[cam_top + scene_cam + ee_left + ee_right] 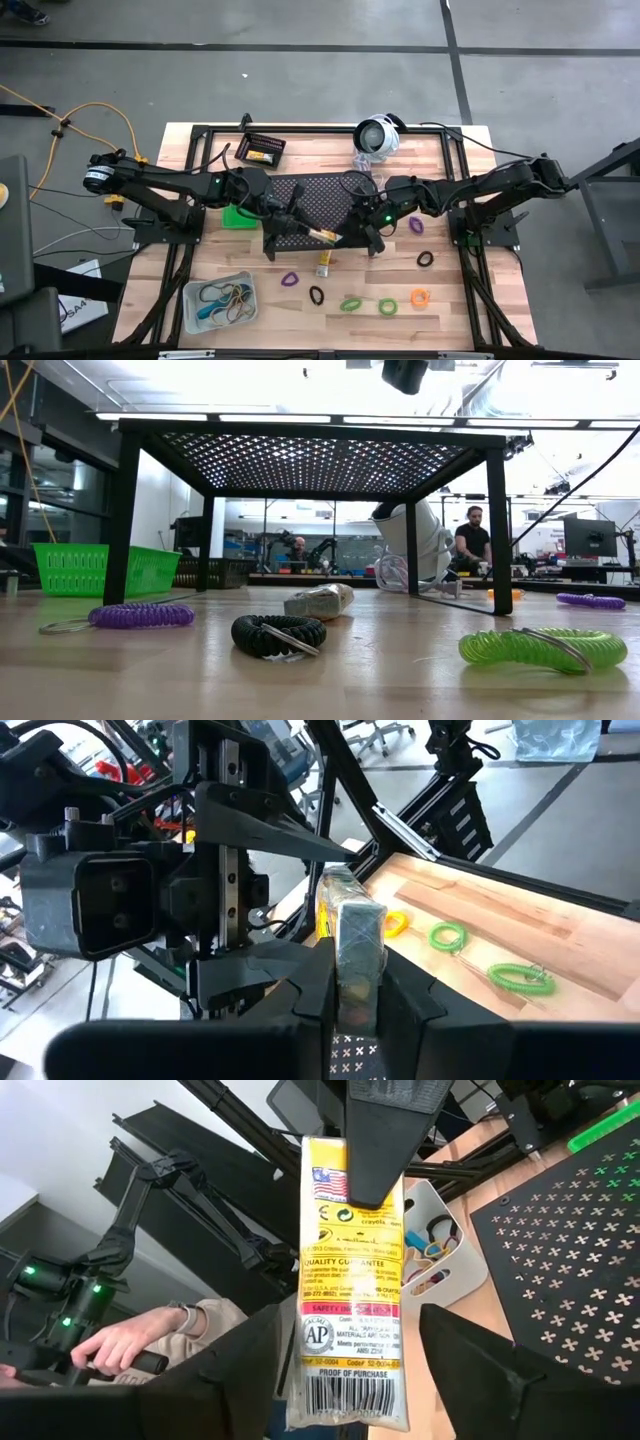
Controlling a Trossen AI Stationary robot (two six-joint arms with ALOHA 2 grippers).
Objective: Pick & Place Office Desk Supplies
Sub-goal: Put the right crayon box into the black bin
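Left gripper (pixel 303 228): reaches in from 9 o'clock over the black stand (pixel 318 195), fingers clamped on one end of the yellow tube pack (pixel 324 235).
Right gripper (pixel 370 237): reaches in from 3 o'clock, fingers spread, pack between them untouched.
Pack axis: runs 9-to-3 o'clock, free end toward the right gripper.
Pack location: aloft over the stand's front edge.
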